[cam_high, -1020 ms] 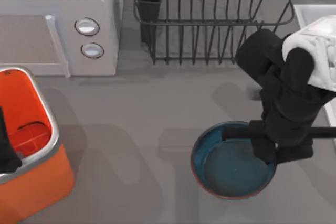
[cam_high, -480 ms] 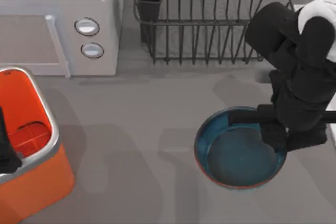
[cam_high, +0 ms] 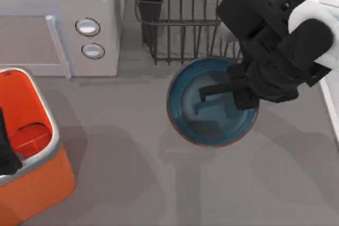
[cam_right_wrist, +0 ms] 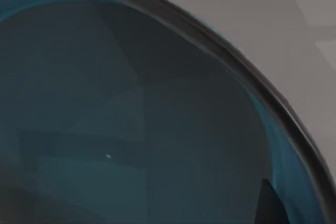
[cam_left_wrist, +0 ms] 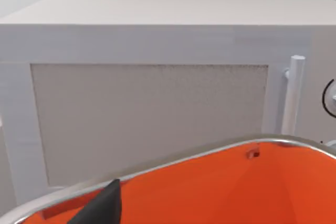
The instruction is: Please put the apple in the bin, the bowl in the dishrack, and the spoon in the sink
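Since a second ago our right arm has carried the bowl (cam_high: 196, 104) up and toward the dishrack (cam_high: 212, 19); it sat lower on the surface (cam_high: 122, 146) before, and now its far rim overlaps the rack's front bars in the top view. Our right gripper (cam_high: 233, 96) reaches over the bowl's right rim, fingers (cam_high: 214, 89) clenched on that rim, one dark finger lying across the blue inside. From the right wrist, the bowl's interior (cam_right_wrist: 131, 129) is just under the fingers. Our left arm is parked over the bin (cam_high: 50, 130) at the surface's left; we cannot tell its fingers' state. From the left wrist, the bin's silver rim (cam_left_wrist: 210, 148) sits below the white microwave (cam_left_wrist: 157, 77).
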